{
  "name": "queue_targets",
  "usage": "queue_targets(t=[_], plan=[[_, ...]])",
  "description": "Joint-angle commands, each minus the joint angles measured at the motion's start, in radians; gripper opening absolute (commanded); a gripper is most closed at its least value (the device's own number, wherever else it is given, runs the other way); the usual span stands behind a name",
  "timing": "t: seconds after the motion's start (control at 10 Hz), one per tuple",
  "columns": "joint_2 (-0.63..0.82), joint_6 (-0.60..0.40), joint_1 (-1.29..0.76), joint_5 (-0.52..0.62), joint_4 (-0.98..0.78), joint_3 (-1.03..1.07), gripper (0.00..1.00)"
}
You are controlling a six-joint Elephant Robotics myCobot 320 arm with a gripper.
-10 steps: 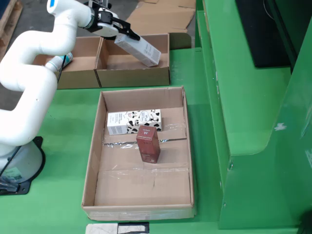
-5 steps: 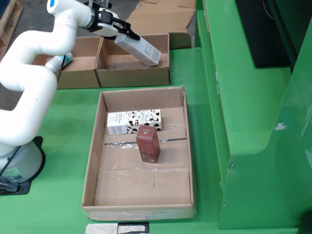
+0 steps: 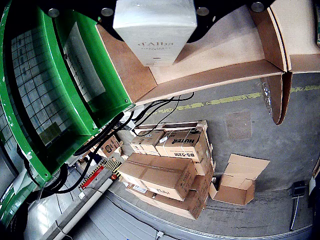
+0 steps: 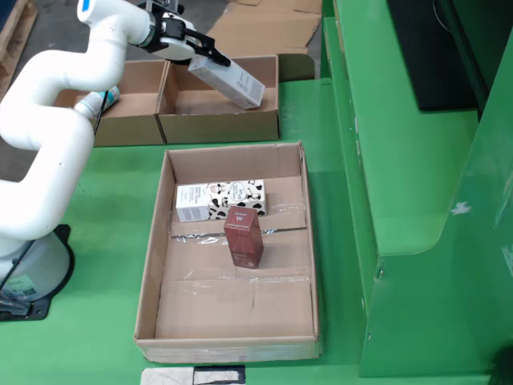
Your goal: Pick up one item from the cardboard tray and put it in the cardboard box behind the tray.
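Note:
In the fixed view from above, my gripper (image 4: 213, 58) is shut on a long white carton (image 4: 232, 82). The carton hangs tilted, its lower end inside the cardboard box (image 4: 218, 125) behind the tray. The cardboard tray (image 4: 158, 241) holds a black-and-white patterned box (image 4: 220, 200) lying flat and a red box (image 4: 244, 235) standing upright in front of it. In the view that rides on the gripper, the white carton (image 3: 155, 30) fills the top centre between the jaws, with the box's brown wall (image 3: 220, 65) just beyond it.
A second cardboard box (image 4: 128, 120) stands left of the target box with a small bottle (image 4: 108, 98) in it. Tall green structures (image 4: 401, 160) rise along the tray's right side. Flattened cardboard (image 4: 256, 28) lies behind the boxes.

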Motion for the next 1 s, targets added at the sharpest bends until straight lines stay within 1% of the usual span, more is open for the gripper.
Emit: queue_targets(t=[0.0,0.6,0.9], plan=[[0.034,0.004,-0.007,-0.012,0.017,0.031,0.40],[0.034,0.005,-0.007,-0.012,0.017,0.031,1.00],[0.034,0.005,-0.007,-0.012,0.017,0.031,1.00]])
